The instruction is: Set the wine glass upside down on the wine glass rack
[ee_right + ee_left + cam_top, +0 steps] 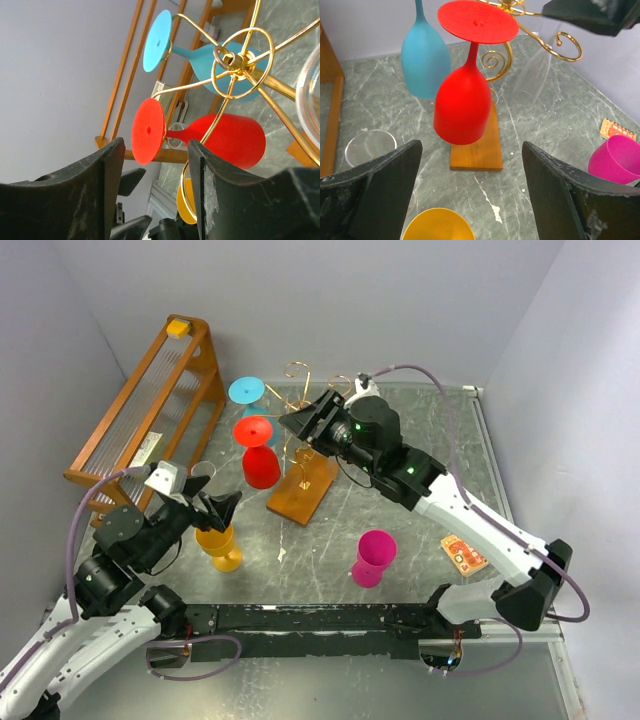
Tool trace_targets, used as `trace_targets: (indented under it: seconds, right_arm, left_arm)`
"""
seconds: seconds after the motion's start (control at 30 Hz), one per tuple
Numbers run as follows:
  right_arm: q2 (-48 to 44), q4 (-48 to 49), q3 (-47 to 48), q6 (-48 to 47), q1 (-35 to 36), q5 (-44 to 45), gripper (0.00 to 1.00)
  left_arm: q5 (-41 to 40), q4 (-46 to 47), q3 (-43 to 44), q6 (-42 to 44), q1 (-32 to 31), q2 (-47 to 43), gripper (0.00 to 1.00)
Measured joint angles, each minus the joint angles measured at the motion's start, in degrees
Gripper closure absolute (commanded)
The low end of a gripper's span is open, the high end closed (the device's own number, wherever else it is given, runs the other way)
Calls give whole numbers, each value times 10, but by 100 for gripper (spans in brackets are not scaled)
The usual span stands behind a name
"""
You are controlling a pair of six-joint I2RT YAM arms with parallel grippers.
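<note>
The wine glass rack (303,490) is a gold wire stand on a brown wooden base, its scroll arms (568,47) spreading from a central hub (235,60). A red glass (462,102) and a blue glass (423,60) hang on it upside down. A clear wine glass (532,76) hangs bowl-down from another arm, just below my right gripper (303,421). The same clear glass shows at the edge of the right wrist view (311,97). My right gripper (152,150) is open with nothing between its fingers. My left gripper (471,146) is open above a yellow glass (437,225).
A tall orange-brown slatted frame (150,405) stands at the back left. Another clear glass (370,147) stands upright behind the yellow glass (220,545). A magenta cup (375,558) and a small orange packet (463,553) are on the marble table at the front right.
</note>
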Motion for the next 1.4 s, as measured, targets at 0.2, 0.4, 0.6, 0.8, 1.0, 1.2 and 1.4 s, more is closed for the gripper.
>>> trace_targets:
  seconds: [0.2, 0.4, 0.6, 0.8, 1.0, 1.2, 1.4]
  right_arm:
    - [-61, 24, -36, -77, -3, -9, 44]
    - [-128, 16, -80, -177, -3, -7, 43]
    - [-200, -48, -108, -257, -4, 41, 42]
    - [-268, -108, -151, -300, -4, 98, 42]
    - [-289, -191, -219, -269, -4, 120, 42]
    - [-280, -307, -243, -213, -4, 142, 42]
    - [-247, -403, -224, -184, -4, 139, 42]
  left_arm:
    - [0, -8, 1, -10, 0, 51, 11]
    - [1, -27, 7, -26, 0, 83, 15]
    - [2, -35, 8, -37, 0, 73, 15]
    - [0, -38, 9, -49, 0, 52, 15]
    - [0, -45, 10, -73, 0, 35, 15]
    - [0, -43, 9, -91, 0, 16, 15]
    - [-6, -43, -3, -103, 0, -3, 16]
